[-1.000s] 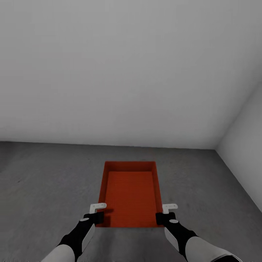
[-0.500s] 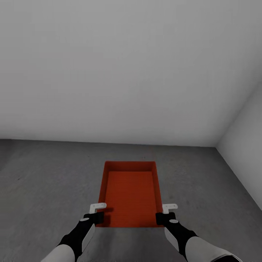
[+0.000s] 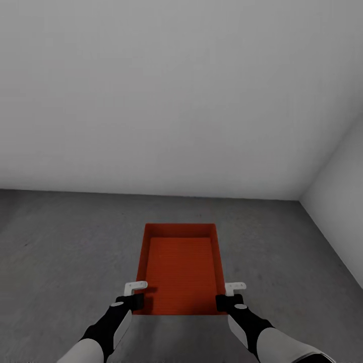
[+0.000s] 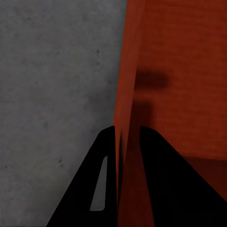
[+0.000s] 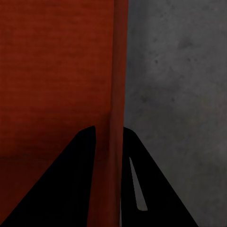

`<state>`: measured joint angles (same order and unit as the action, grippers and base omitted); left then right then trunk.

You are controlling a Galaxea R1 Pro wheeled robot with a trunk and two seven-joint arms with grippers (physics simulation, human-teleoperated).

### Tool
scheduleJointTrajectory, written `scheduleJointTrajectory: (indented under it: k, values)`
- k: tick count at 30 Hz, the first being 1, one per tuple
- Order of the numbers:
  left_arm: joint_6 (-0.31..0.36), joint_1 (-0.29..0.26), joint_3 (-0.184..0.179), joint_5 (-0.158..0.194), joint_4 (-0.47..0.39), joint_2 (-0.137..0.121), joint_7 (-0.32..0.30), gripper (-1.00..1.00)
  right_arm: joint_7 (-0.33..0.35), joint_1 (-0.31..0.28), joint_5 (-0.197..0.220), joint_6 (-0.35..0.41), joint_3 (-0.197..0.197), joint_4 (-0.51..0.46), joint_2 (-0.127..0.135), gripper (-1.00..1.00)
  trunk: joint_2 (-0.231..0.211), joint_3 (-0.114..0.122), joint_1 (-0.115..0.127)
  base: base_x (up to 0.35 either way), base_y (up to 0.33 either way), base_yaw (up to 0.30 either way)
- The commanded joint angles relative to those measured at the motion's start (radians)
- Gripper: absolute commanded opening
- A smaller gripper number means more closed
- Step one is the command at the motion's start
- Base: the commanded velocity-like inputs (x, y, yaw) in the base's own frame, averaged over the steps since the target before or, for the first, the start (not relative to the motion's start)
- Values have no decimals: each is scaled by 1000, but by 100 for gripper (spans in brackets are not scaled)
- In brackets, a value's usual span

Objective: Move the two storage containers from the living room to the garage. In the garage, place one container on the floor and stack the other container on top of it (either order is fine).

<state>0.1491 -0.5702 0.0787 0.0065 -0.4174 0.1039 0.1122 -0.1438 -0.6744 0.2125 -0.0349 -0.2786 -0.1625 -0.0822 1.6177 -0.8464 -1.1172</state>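
One red-orange storage container [image 3: 181,267] hangs lengthwise in front of me over the dark grey concrete floor [image 3: 65,252] of the garage. My left gripper [image 3: 137,301] is shut on the near end of its left wall, and my right gripper [image 3: 224,301] is shut on the near end of its right wall. In the left wrist view the thin red wall [image 4: 130,71] runs between the two black fingers of the left gripper [image 4: 126,137]. In the right wrist view the container wall [image 5: 118,71] sits pinched in the right gripper [image 5: 109,135]. The bin is empty.
A plain white-grey wall [image 3: 176,101] closes the room ahead. A second wall [image 3: 343,201] meets it at the right, forming a corner. Mottled concrete [image 4: 52,85] lies left of the bin and more concrete [image 5: 175,85] lies right of it.
The line where the far wall meets the floor has drifted slightly upward in the picture, so the camera has moved. Container and both grippers keep the same place in view.
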Motion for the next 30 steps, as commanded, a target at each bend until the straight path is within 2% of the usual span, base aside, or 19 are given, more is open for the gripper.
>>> scheduleJointTrajectory:
  k: [1, 30]
  values:
    - [-8, 0, 41, -18, -6, -7, 30, -100, -7, -1, 13, -5, 45, 3, 5, -100, 0, -2, 0, 0, 0, 0]
    - [-8, 0, 41, -18, -6, -7, 30, -100, -5, -1, 13, -5, 45, 3, 5, -100, 0, -48, 0, 0, 0, 0]
